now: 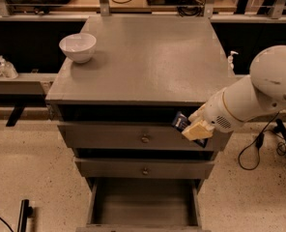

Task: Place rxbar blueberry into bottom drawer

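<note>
**A:** What sits nearest?

**B:** The bottom drawer [143, 204], the lowest and deepest grey wooden box of the cabinet. It is pulled out, showing a plain matte floor and squared walls.

**A:** And above it?

**B:** Two shallower grey wooden fronts, the middle drawer [109, 168] and the top drawer [99, 136]. Each has a small round metal knob at its centre.

**A:** Where is the gripper?

**B:** The gripper [195, 130], with blocky cream pads, hangs before the right end of the top drawer's face. It ends a smooth, rounded white arm [251, 96] reaching in from the right. Its pads are clamped on the rxbar blueberry [180, 121], a small flat rectangular bar in a dark wrapper with pale lettering. The bar is held tilted in the air, higher than the bottom drawer and not inside it.

**A:** Farther back?

**B:** The flat, matte grey cabinet top [152, 57], and on its left side a round, glossy white bowl [78, 47].
</note>
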Robot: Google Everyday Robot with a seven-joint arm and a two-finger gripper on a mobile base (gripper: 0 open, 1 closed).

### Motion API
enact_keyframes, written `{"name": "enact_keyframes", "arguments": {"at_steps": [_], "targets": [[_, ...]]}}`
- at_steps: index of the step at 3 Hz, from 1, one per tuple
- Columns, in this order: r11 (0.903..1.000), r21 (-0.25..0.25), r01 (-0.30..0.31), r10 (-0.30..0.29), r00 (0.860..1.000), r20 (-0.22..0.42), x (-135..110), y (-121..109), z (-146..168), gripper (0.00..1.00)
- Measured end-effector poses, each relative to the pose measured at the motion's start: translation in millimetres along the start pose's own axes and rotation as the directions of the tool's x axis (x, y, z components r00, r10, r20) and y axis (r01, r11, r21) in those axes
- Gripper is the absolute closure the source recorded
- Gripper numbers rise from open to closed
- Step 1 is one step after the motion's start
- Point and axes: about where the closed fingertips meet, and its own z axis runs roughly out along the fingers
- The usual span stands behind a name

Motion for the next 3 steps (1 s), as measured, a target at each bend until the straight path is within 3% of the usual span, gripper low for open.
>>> {"name": "enact_keyframes", "arguments": {"at_steps": [1, 2, 3], "targets": [[1.0000, 0.002, -0.001, 0.001, 1.000, -0.002, -1, 0, -1, 1.00], [0.9994, 0.019, -0.027, 0.028, 0.999, -0.024, 10, 6, 30, 1.00], [0.9981, 0.013, -0.060, 0.060, 0.998, -0.032, 54, 33, 90, 1.00]]}}
